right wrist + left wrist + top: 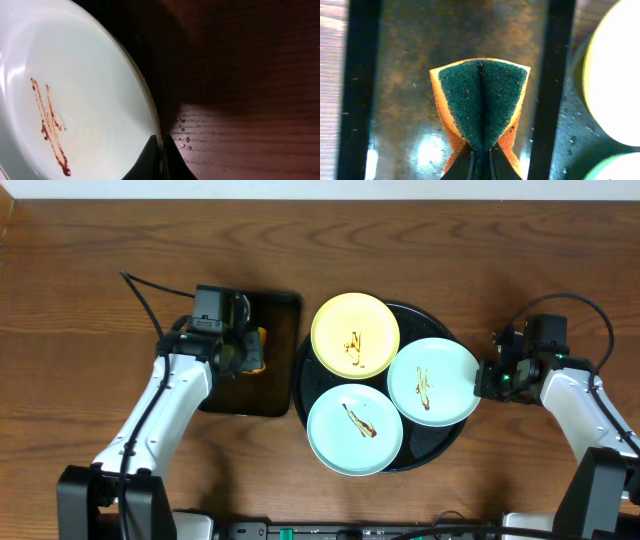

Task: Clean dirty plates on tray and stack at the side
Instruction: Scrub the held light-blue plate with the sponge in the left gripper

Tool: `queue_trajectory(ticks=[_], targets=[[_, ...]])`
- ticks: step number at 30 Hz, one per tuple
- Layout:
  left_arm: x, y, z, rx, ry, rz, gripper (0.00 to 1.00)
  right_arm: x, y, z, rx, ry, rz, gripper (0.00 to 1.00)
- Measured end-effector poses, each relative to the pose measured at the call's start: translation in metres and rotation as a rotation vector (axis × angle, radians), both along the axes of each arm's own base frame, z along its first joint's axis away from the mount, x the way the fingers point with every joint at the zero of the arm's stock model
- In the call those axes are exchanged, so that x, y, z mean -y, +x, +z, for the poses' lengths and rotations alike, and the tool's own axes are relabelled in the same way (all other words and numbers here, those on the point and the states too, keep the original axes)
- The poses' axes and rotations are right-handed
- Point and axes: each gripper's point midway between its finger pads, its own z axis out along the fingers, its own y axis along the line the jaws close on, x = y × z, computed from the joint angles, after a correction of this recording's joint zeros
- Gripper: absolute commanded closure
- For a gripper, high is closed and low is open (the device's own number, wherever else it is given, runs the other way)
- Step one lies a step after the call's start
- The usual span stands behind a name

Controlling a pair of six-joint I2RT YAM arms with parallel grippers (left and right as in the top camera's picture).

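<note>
Three plates lie on the round black tray: a pale yellow plate at the back, a mint-blue plate at the front and a mint-blue plate at the right. Each has brown sauce smears. My right gripper is shut on the right rim of the right mint-blue plate, one finger on each side of its edge. My left gripper is shut on the teal-and-orange sponge, pinched into a fold above the rectangular tray.
A narrow black rectangular tray lies left of the round tray, its wet floor showing in the left wrist view. A few drops of sauce dot the wooden table beside the right plate's rim.
</note>
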Motion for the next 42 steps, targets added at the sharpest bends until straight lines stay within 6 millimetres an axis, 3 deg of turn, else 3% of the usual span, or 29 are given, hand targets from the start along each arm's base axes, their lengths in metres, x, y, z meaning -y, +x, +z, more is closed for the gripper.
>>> queue_trajectory(ticks=[6,9,15,20,28,33,42], targets=[[0.02,-0.014,-0.001,-0.048,-0.039,-0.074,0.93,0.0,0.0,0.0,-0.001,0.0,0.0,0.99],[0.038,-0.015,0.01,-0.042,-0.069,-0.127,0.93,0.0,-0.001,0.0,-0.005,0.001,0.0,0.99],[0.105,0.0,0.052,0.111,-0.13,-0.299,0.93,0.0,-0.003,-0.001,-0.011,0.002,0.0,0.99],[0.165,-0.004,0.068,0.215,-0.195,-0.429,0.93,0.0,-0.003,-0.001,-0.011,0.002,0.0,0.99],[0.248,-0.019,0.033,0.196,-0.279,-0.526,0.93,-0.001,-0.004,-0.001,-0.015,0.002,0.0,0.99],[0.297,-0.039,0.01,0.165,-0.368,-0.601,0.92,-0.001,-0.003,-0.001,-0.015,0.002,0.0,0.99],[0.34,-0.072,-0.024,0.089,-0.43,-0.657,0.92,-0.001,-0.003,-0.001,-0.015,0.002,0.0,0.99]])
